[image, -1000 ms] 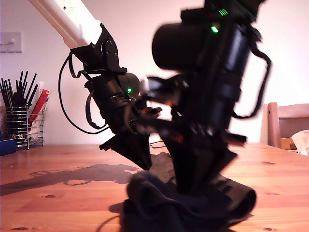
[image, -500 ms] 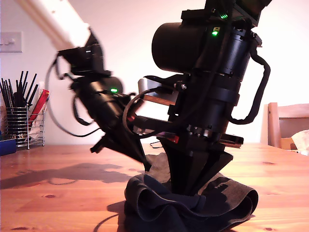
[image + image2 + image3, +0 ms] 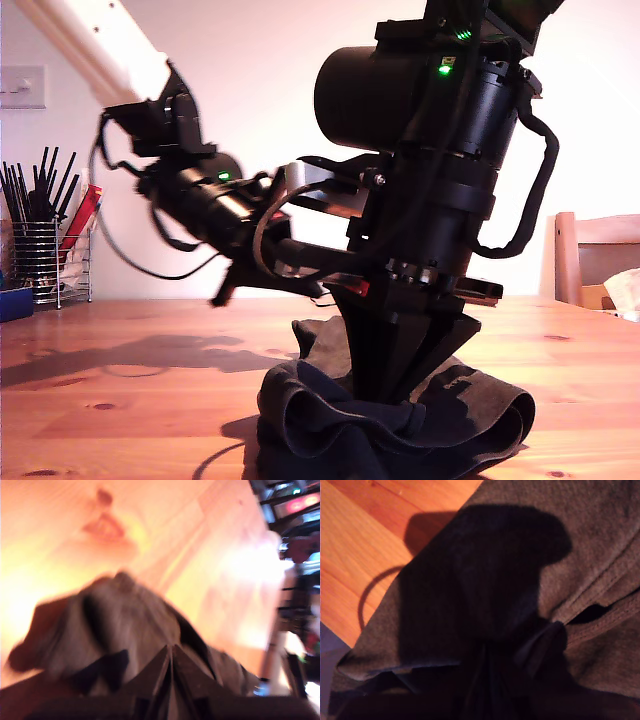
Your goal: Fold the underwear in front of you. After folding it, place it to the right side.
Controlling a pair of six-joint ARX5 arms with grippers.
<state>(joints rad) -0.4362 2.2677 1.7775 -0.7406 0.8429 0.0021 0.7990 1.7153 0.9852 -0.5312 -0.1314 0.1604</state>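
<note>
The underwear (image 3: 400, 420) lies bunched in a dark, wrinkled heap on the wooden worktop (image 3: 120, 400), low in the exterior view and a little to that view's right, its lower edge cut off by the frame.

My second tool (image 3: 487, 680) comes straight down into the middle of the heap. In the exterior view its jaws narrow to a point sunk in the folds, and in the second wrist view they meet with cloth gathered around them, a stitched hem running off to one side. It looks pinched shut on the fabric, though the tips are lost in shadow.

My first tool (image 3: 170, 680) is harder to read. Its wrist view is blurred and washed out by glare; the jaws seem drawn together with grey cloth beneath them, but I cannot tell whether they grip any of it. In the exterior view that arm's tip is hidden behind the big black arm in front.

A wire holder of dark utensils (image 3: 45, 250) stands at the exterior view's left edge.
</note>
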